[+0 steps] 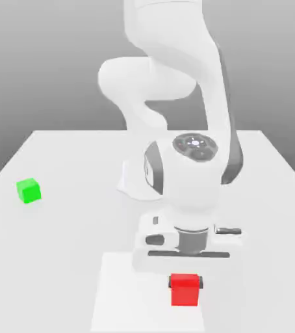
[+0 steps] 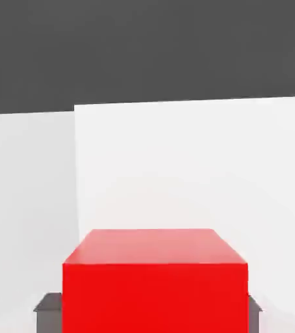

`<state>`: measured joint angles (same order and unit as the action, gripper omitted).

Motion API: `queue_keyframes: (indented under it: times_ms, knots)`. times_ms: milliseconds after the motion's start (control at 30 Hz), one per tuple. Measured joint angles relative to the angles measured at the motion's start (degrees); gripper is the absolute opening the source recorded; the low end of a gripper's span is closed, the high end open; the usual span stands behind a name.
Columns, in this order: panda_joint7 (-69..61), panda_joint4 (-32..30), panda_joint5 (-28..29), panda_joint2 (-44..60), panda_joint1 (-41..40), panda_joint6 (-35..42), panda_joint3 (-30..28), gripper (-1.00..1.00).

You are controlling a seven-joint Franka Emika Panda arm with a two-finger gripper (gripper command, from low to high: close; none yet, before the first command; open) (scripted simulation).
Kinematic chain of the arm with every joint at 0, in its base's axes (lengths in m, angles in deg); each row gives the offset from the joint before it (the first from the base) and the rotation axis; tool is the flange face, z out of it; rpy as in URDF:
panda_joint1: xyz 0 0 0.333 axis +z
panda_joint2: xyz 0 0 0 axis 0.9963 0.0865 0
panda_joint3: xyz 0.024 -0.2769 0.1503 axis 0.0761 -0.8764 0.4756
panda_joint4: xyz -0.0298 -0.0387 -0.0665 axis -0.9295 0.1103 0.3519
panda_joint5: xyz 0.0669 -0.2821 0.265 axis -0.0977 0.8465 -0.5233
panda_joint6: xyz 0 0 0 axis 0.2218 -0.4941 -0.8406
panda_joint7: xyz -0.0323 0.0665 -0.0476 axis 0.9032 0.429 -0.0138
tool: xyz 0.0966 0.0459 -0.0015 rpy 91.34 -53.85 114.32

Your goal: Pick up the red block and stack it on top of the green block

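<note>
The red block [image 1: 184, 290] sits near the front edge of the white tabletop [image 1: 59, 162] in the exterior view, directly under my wrist, and I judge it a light, rigid little cube: matte faces that should give decent friction, flat parallel sides, nothing fragile about it. The sensible hold is on two opposite vertical faces, roughly at mid-height, so it cannot pivot when lifted. My end effector [image 1: 185, 283] is down around it now. Dark fingertips [image 1: 203, 283] peek out at either side of the cube in the exterior view, and in the hand view a dark pad [image 2: 48, 311] flanks each lower corner of the red face, pressed right against it. So I read my jaws as drawn in and clamped on the red block, which appears to rest on the tabletop. The green block [image 1: 28, 190] lies well apart, toward the exterior view's left and farther back, untouched.
</note>
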<state>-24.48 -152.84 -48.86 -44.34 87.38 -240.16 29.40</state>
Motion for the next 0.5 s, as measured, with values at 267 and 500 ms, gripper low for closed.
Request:
queue_keyframes:
  times_ms: [267, 500]
  knots:
    - [-2.3, -1.8, -4.2, -10.3, -2.1, 8.4, 1.6, -1.00]
    - [13.7, -5.4, 0.4, -16.5, -19.3, 10.8, -8.5, -1.00]
